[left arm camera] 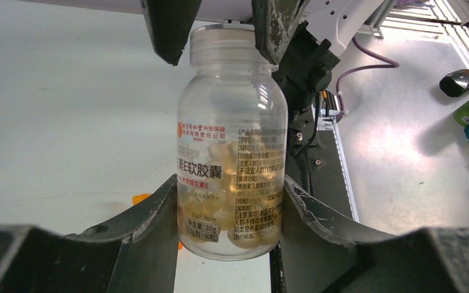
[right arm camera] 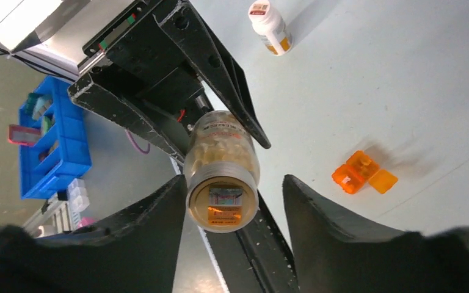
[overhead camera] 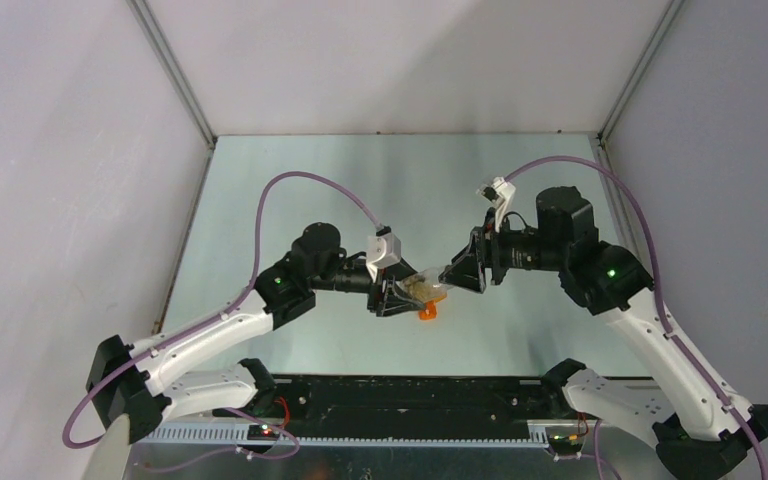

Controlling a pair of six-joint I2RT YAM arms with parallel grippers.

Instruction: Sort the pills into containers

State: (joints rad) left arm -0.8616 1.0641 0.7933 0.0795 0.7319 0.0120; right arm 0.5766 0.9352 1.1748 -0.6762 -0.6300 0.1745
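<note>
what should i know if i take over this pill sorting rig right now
Left gripper: shut on the clear bottle, held in the air above the table.
Right gripper: open, fingers on either side of the cap, with a gap showing on one side.
The orange pill box lies on the table, apart from both arms. A white bottle stands farther off.
Done: bottle picked up and offered to the right arm.
Left: grip the cap, take it off, move pills into the box. The cap is on and the pills are inside.

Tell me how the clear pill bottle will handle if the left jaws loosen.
The pill bottle looks like smooth, rigid plastic, so it could slip. Partly filled with capsules, it's likely light. Round-bodied, it would probably roll if dropped.
</note>
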